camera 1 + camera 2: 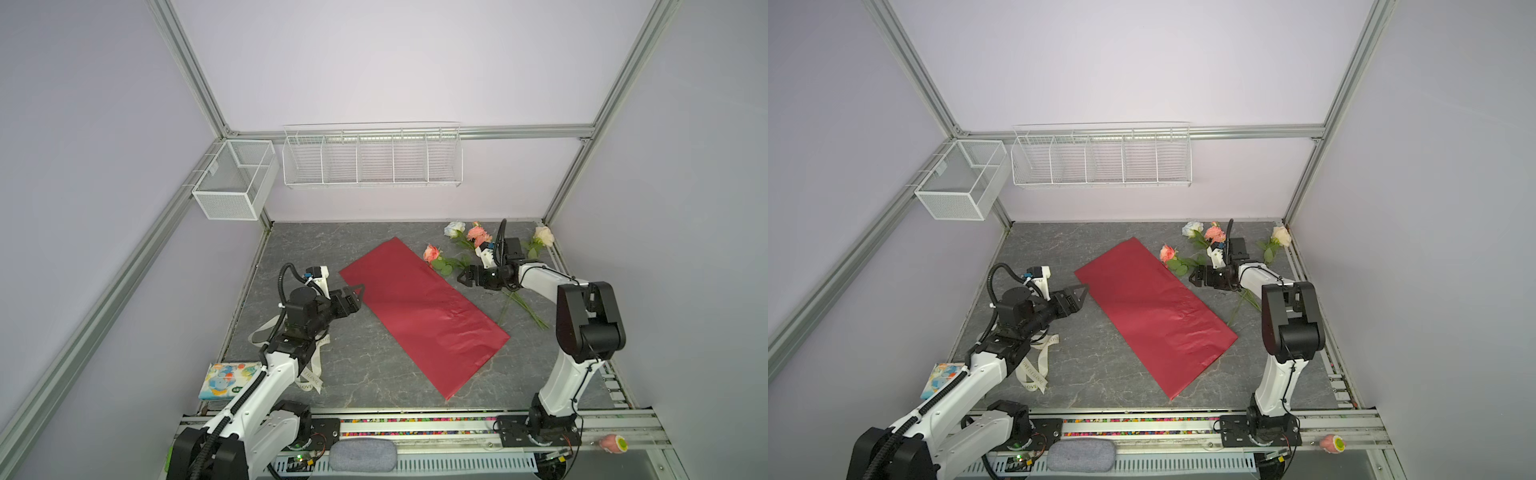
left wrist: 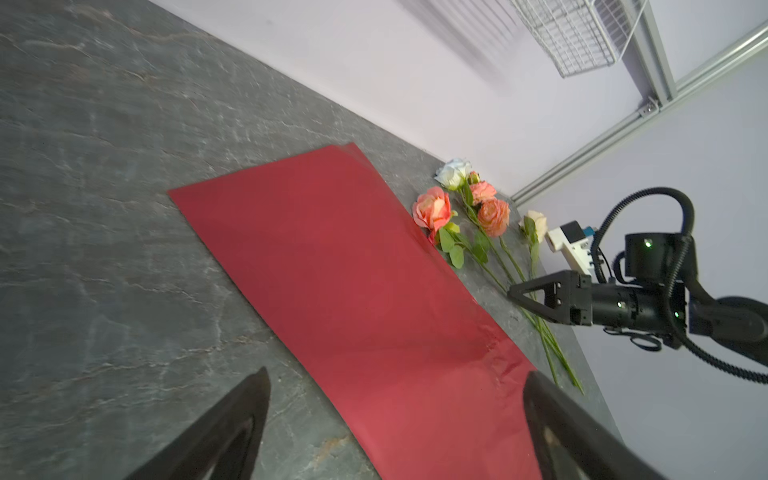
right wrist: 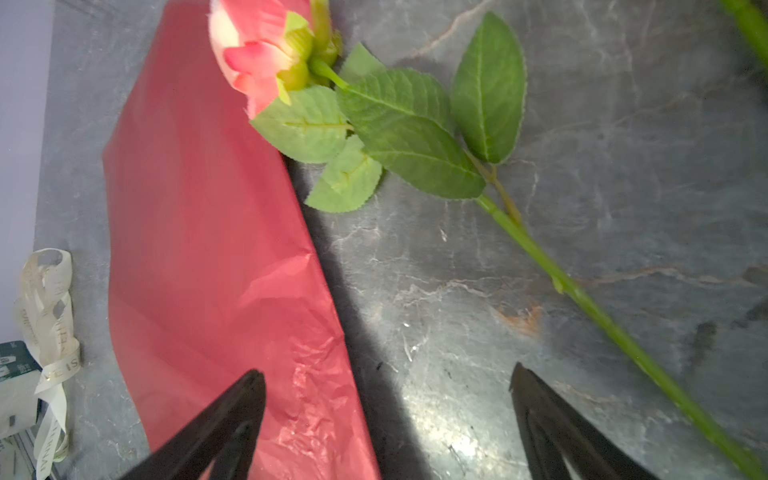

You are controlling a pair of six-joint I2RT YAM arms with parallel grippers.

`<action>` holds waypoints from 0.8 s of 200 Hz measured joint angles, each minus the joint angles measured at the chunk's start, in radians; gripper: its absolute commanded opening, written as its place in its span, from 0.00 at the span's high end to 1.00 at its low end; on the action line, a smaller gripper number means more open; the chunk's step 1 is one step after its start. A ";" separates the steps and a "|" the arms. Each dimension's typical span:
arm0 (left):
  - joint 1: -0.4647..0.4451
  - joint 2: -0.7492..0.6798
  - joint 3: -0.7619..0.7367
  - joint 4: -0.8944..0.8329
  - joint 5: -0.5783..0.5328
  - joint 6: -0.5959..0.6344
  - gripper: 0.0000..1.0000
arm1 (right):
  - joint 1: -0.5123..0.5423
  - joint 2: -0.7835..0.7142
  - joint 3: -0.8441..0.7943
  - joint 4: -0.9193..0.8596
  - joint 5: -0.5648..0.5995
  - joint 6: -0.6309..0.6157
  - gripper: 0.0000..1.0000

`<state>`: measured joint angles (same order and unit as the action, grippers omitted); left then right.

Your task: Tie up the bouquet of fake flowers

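Well, nothing on the table (image 1: 374,374) looked like a bouquet yet. The red wrapping paper (image 1: 424,311) lay flat and open, its long side running from about eleven o'clock down to five. The fake flowers (image 1: 457,249) lay loose on the bare stone beside it, out at one to two o'clock. A peach-pink rose (image 1: 432,252) had its head right at the paper's far edge, though I couldn't tell whether it touched. A white-blue rose (image 1: 454,228) and a pair of peach ones lay just beyond it, and a cream rose (image 1: 543,235) sat apart near the wall at two o'clock. Their stems ran back toward four o'clock, crossing as they went.

The right gripper (image 1: 462,277) hung over the leaves and stem of the nearest rose, jaws spread wide with nothing between them. In the right wrist view the green stem (image 3: 602,316) ran past the outside of one finger, not through the gap. The left gripper (image 1: 358,294) waited at nine o'clock by the paper's edge, also spread and empty. The cream ribbon (image 1: 309,376) lay in loose loops at eight o'clock, beside a tissue pack (image 1: 226,380).

So the step in hand, as I judged it, was the very first one: gathering flowers onto the sheet. Wrapping and tying were a long way off. The next move seemed to call for the right gripper to shift over until a stem sat between its fingers, drop low and pinch below the leaves, then carry the rose across onto the paper. Thin round stems on hard stone could easily roll away.
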<state>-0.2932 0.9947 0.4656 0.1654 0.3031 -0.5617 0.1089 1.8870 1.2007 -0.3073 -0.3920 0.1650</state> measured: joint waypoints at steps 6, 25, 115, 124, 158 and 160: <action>-0.011 0.013 0.000 -0.005 0.000 -0.005 0.07 | -0.002 0.013 0.005 -0.005 0.005 0.000 0.05; -0.054 0.061 0.000 -0.016 -0.009 -0.020 0.08 | -0.017 0.038 0.014 -0.019 0.010 0.001 0.06; -0.297 0.296 0.058 -0.014 -0.065 -0.073 0.12 | -0.163 -0.058 -0.061 -0.163 0.142 -0.035 0.04; -0.312 0.322 0.080 -0.013 -0.068 -0.074 0.14 | -0.174 -0.068 -0.068 -0.184 0.157 -0.039 0.04; -0.356 0.416 0.148 -0.013 -0.071 -0.082 0.16 | -0.191 -0.082 -0.070 -0.246 0.239 -0.049 0.01; -0.357 0.419 0.149 -0.013 -0.071 -0.083 0.16 | -0.191 -0.084 -0.071 -0.250 0.249 -0.049 0.01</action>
<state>-0.6498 1.4136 0.6147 0.1528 0.2325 -0.6449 -0.0818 1.8034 1.1294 -0.5571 -0.1432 0.1158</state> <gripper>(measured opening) 0.843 0.979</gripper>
